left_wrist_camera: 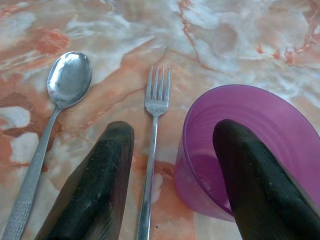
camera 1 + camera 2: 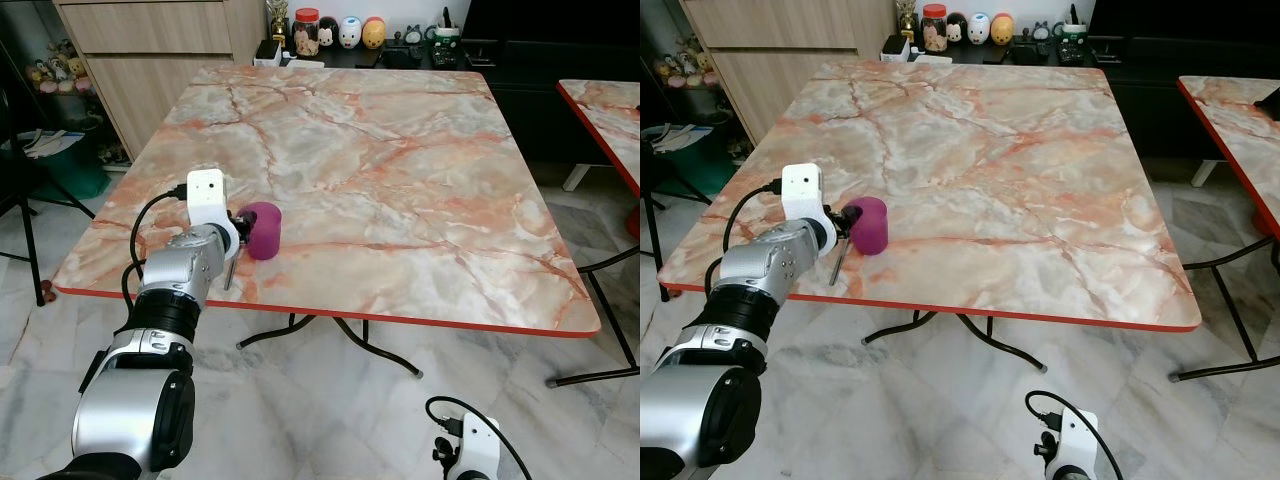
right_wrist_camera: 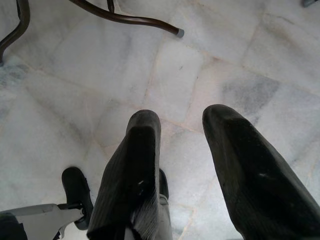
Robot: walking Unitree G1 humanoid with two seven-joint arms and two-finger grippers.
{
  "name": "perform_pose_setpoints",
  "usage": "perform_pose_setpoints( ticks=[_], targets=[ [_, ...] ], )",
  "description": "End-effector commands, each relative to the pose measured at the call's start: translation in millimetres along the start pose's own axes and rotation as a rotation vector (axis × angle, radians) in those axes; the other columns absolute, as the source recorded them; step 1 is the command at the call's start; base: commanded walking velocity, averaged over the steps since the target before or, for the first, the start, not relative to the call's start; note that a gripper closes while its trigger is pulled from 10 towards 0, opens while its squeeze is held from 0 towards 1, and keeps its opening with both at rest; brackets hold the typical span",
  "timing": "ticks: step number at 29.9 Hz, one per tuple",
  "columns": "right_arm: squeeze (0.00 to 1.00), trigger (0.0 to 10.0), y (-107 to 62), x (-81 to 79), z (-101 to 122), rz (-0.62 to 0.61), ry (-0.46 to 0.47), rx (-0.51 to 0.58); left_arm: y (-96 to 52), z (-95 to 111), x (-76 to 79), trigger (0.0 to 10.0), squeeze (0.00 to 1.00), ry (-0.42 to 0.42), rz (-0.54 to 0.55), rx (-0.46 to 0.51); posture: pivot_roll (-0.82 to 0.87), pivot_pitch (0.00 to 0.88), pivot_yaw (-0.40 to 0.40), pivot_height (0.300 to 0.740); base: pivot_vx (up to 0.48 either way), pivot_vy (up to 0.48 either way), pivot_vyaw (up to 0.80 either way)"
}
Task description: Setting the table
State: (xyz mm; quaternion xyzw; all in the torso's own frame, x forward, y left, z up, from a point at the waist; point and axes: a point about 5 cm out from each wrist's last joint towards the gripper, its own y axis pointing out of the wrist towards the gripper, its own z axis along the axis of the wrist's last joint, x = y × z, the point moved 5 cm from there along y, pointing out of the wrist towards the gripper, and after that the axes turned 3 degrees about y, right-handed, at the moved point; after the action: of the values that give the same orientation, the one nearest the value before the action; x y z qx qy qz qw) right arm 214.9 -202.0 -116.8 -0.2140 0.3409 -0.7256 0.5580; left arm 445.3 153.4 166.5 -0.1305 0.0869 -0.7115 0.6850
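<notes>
Silver and bulky, the left arm reaches over the table's near edge toward its near-left corner, where the left gripper straddles the wall of a purple cup: one finger stands inside the cup, the other outside, with daylight between them, so the claw is spread, not clamped. That pose suits either pinching the rim or letting it go; I cannot tell which. A fork lies just beside the cup and a spoon beyond the fork, both handles pointing toward the near edge, seemingly laid as one place setting. Hanging idle by the floor tiles, the right gripper has its fingers apart, holding nothing.
</notes>
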Motion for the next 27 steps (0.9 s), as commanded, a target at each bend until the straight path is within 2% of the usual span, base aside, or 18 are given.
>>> perform_pose_setpoints(
  ticks=[1,5,6,7,27],
  targets=[
    [0.0,10.0,-2.0,1.5,-8.2,-0.01,0.016,-0.021,0.8,-3.4,-0.2,10.0,0.0,0.018,0.004,-0.013,0.06,0.07,0.014,0.74,0.0,0.0,0.0],
    [0.0,10.0,-2.1,0.5,-8.6,-0.007,0.015,-0.021,1.3,-4.7,0.9,10.0,0.0,0.021,0.0,-0.016,0.06,0.069,0.017,0.74,0.0,0.0,0.0],
    [0.0,10.0,-2.2,0.2,-9.0,-0.006,0.017,-0.021,1.5,-4.3,1.2,7.6,0.0,0.02,-0.001,-0.016,0.06,0.069,0.019,0.74,0.0,0.0,0.0],
    [0.0,10.0,-2.4,-0.1,-9.3,-0.006,0.019,-0.021,1.8,-3.8,1.6,0.0,0.0,0.02,-0.003,-0.014,0.06,0.069,0.019,0.74,0.0,0.0,0.0],
    [0.0,10.0,-2.2,-0.2,-8.6,-0.007,0.02,-0.018,0.4,-3.6,-4.8,0.0,0.0,0.027,-0.007,-0.012,0.07,0.06,0.017,0.74,0.0,0.0,0.0]
  ],
)
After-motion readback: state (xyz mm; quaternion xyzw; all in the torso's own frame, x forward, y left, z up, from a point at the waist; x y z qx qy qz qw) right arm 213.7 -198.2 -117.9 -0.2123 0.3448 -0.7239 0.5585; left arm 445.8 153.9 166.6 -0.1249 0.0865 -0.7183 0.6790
